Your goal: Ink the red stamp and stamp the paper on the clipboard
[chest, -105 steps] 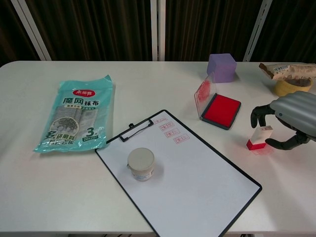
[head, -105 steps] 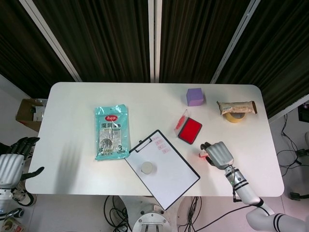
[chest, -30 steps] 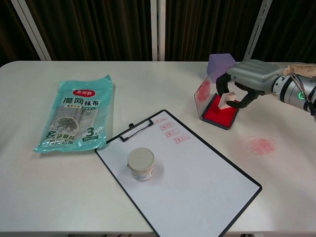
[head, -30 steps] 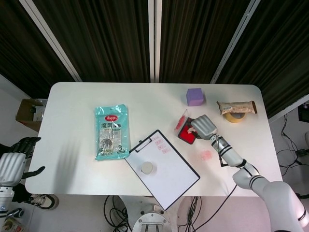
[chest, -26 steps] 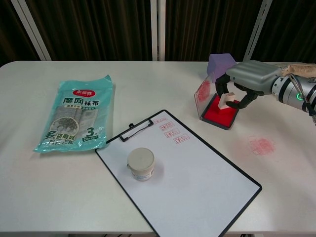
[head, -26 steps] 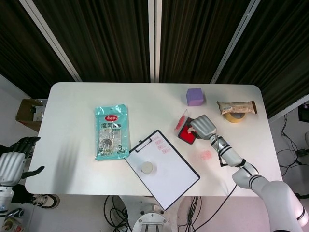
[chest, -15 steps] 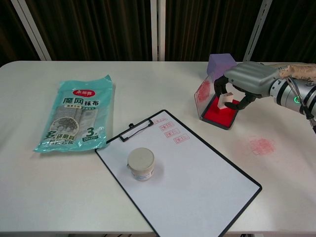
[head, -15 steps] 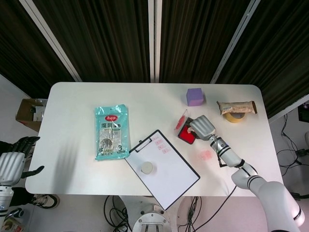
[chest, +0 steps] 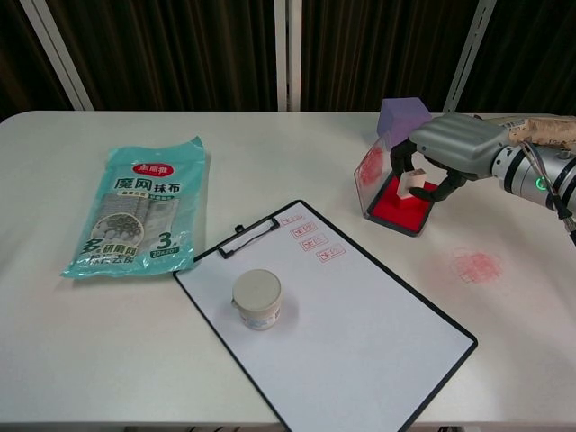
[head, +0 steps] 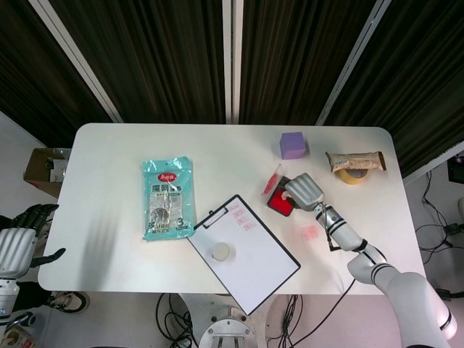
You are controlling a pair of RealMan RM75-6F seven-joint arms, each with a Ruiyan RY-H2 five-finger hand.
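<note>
My right hand (chest: 447,144) (head: 304,191) grips the stamp (chest: 416,184), of which only the white body shows between the fingers, and presses it down on the red ink pad (chest: 400,203) (head: 280,204). The pad's clear lid (chest: 370,173) stands open at its left side. The clipboard (chest: 360,315) (head: 246,254) lies at the front middle with white paper and four red marks (chest: 311,241) near its clip. A small round tin (chest: 257,299) sits on the paper. My left hand (head: 16,243) hangs off the table's left edge, fingers apart and holding nothing.
A teal cloth packet (chest: 135,218) lies at the left. A purple cube (chest: 403,122) stands behind the ink pad. A yellow tape roll (chest: 534,157) under a brown wrapped bar (head: 354,160) is at the far right. A red ink smear (chest: 477,265) marks the table right of the clipboard.
Over 3.5 seconds my right hand carried the stamp from the front right, where the smear now shows, onto the ink pad. In the last second it barely shifts.
</note>
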